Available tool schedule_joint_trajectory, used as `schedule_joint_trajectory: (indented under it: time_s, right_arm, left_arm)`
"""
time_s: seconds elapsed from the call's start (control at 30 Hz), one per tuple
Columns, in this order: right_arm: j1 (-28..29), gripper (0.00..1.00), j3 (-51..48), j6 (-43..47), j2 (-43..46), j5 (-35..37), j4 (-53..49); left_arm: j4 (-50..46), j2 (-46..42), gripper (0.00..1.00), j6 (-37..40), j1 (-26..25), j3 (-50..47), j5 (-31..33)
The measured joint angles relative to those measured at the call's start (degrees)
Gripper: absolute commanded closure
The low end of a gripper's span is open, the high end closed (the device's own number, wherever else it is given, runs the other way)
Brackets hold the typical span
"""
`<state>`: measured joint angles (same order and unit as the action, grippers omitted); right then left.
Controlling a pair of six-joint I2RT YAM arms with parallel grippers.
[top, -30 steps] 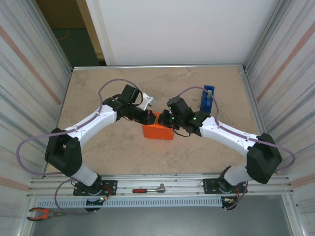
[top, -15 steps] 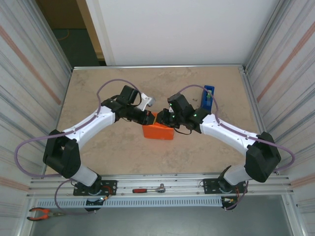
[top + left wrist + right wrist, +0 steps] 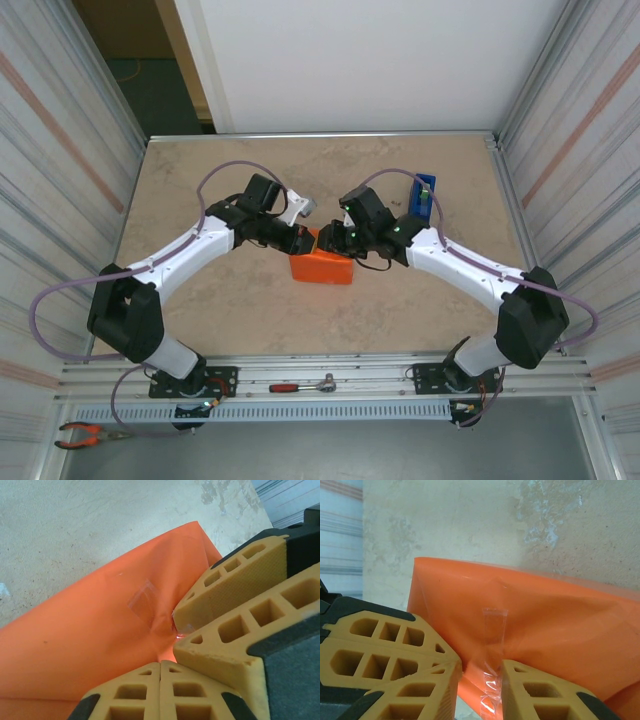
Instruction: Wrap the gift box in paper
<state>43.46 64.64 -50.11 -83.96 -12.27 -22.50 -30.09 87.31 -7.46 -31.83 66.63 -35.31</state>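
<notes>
The gift box, wrapped in the orange paper, sits mid-table between both arms. My left gripper is at the box's far left corner, shut, its joined tips pressing on a paper fold. My right gripper meets it from the right and is narrowly open. A clear tape strip runs from the paper down between its fingers. The right gripper's fingers sit beside the fold with a bit of tape at their tips. The left gripper's fingers touch the right's left finger.
A blue tape dispenser stands on the table behind the right forearm. Metal walls close in the left and right sides. A ratchet tool lies on the front rail, and pliers lie at the bottom left.
The right gripper has opened a little at the box's far top edge. The left gripper has stayed pressed on the fold.
</notes>
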Motion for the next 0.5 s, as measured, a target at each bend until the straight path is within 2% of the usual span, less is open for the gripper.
schedule_joint_trajectory:
  time_s: [0.1, 0.27, 0.5]
  right_arm:
    - [0.0, 0.67, 0.3, 0.7, -0.1, 0.0, -0.3]
    - [0.0, 0.56, 0.5, 1.5, -0.1, 0.0, -0.1]
    - [-0.1, 0.53, 0.7, 2.8, 0.0, -0.2, -0.1]
  left_arm:
    - [0.0, 0.0, 1.00, 0.0, 0.0, 0.0, 0.0]
    - [-0.2, -0.2, 1.00, 0.2, 0.4, 0.0, 0.0]
    - [-0.3, -0.5, 1.00, 0.2, 0.7, -0.2, 0.4]
